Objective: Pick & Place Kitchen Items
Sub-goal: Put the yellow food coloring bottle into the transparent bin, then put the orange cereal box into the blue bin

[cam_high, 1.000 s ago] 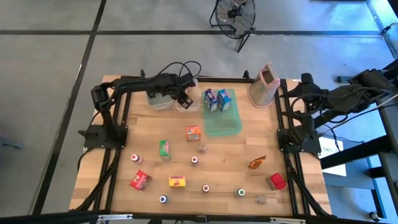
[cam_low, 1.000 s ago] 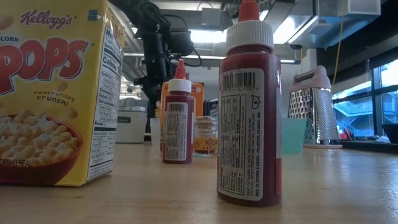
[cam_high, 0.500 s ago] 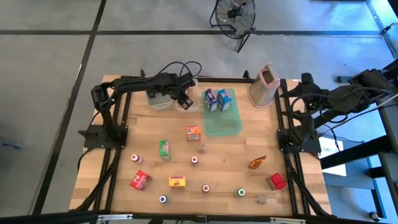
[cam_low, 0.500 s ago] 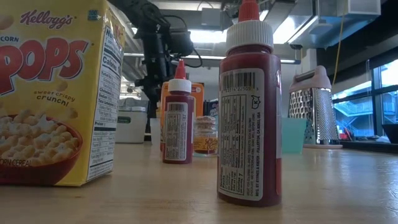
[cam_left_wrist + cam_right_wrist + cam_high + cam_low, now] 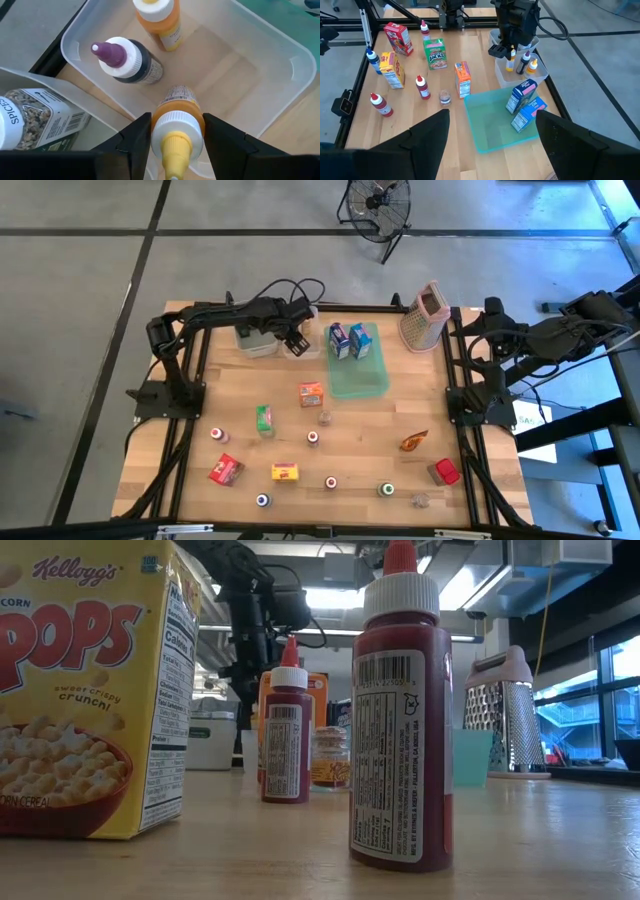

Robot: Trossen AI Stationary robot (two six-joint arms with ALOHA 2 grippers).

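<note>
My left gripper hangs over a clear bin at the table's far edge, shut on a small orange bottle with a white cap and yellow nozzle. In that bin lie a dark bottle with a purple nozzle and another orange bottle. Small cartons, green, orange, red and yellow, and several little bottles stand on the near half of the table. My right gripper waits open beyond the table's right edge. My left gripper pinches the orange bottle between its two fingers by its orange body, just below the white cap. The fingers come from above, pointing down. The bottle stands upright with its lower end inside the bin; whether it rests on the bin's floor I cannot tell.
A second clear bin holding a spice jar sits left of the first. The green tray holds two blue cartons. The box grater stands at the far right corner. A cereal box and a red bottle stand near the low camera.
</note>
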